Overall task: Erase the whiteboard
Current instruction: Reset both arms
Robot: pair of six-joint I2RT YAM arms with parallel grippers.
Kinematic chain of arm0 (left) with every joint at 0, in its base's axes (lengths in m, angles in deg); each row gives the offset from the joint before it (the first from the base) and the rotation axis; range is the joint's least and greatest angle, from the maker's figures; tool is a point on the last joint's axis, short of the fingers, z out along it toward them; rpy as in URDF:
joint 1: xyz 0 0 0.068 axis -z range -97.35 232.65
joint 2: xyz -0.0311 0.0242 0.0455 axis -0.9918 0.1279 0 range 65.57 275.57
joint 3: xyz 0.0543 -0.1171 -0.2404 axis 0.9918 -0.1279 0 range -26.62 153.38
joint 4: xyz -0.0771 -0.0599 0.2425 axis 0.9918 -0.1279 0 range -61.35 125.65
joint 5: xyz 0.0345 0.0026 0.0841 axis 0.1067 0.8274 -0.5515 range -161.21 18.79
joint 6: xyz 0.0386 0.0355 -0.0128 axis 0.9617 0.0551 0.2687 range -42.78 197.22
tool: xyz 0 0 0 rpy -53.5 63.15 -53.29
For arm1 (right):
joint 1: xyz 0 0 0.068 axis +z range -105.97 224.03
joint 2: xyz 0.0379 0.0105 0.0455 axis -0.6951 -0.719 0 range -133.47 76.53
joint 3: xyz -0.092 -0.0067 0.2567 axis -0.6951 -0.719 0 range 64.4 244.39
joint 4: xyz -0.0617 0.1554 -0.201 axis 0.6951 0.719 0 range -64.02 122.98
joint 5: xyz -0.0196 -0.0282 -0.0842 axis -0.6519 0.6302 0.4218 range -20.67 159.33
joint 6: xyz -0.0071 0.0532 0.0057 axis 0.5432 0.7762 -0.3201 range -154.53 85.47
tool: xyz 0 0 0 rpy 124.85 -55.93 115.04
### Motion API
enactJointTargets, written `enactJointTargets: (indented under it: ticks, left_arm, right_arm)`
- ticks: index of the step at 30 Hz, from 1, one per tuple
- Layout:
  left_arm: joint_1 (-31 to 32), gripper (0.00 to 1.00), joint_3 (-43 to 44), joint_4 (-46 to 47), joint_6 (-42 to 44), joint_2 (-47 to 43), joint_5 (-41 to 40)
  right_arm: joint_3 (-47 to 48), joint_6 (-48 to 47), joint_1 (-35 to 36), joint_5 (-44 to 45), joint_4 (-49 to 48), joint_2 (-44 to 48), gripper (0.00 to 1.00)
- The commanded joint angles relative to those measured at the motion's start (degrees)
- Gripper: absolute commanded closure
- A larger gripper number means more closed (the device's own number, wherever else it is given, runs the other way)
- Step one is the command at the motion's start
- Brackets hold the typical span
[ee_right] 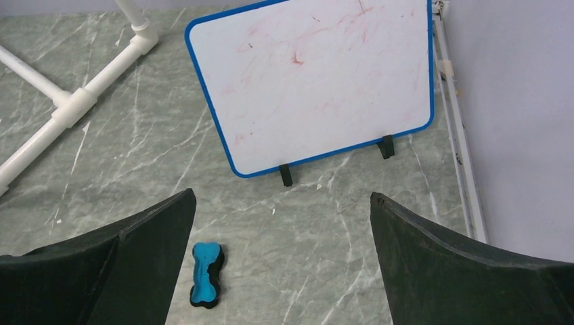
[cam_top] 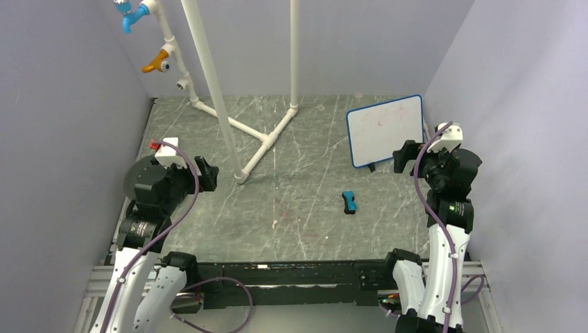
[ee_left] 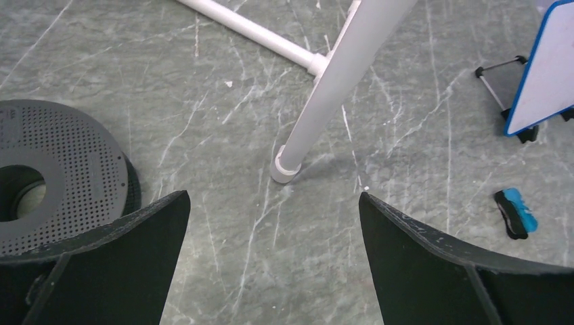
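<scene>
A: Whiteboard [ee_right: 318,81] first. Where?
B: Propped leaning back on a black wire easel stand [ee_right: 286,175], far right of the marbled table [cam_top: 298,215], just ahead of the right gripper [ee_right: 281,195].
A: Clean?
B: Smeared with faint red streaks. Plain from the right wrist, barely visible from the top.
A: Anything only from the left wrist?
B: Rear wire legs of the stand behind the board, and a grey perforated disc [ee_left: 61,169] at the left edge.
A: Eraser?
B: Blue-and-black eraser [cam_top: 350,202] flat on the table, nearer than the board and apart from it.
A: Hands?
B: Right gripper spread wide, holding nothing. Left gripper [ee_left: 273,196] likewise wide apart and empty, facing a post of the white pipe frame [cam_top: 236,125].
</scene>
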Motion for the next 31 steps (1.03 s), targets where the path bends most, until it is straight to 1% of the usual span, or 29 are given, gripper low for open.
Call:
enactJointTargets:
  ticks: [1,10,15,23,27,31]
  left_arm:
    - [-1.9,0.01,2.6,2.6,1.1,-1.0,7.5]
    - [-1.9,0.01,3.4,1.8,2.9,-1.6,5.9]
    - [-1.9,0.0,1.4,3.2,4.2,-3.2,5.9]
    - [-1.9,0.01,-2.2,6.3,5.6,-5.9,6.1]
    - [-1.9,0.01,-3.1,7.0,5.6,-6.7,6.5]
    - [-1.9,0.01,-4.5,7.3,5.8,-8.3,5.7]
  right_arm:
    - [0.4,0.6,-0.2,1.5,-2.6,-0.1,0.0]
    - [3.8,0.5,-0.2,2.0,-2.4,-3.3,0.0]
    - [2.9,-0.4,-0.2,-0.7,-3.6,-4.9,0.0]
    - [4.2,-1.1,-0.2,-4.0,-2.5,-6.5,0.0]
    - [2.7,-3.7,-0.2,-4.1,-3.1,-6.9,0.0]
    - [-0.7,-2.1,-0.2,-2.0,-6.6,-6.8,0.0]
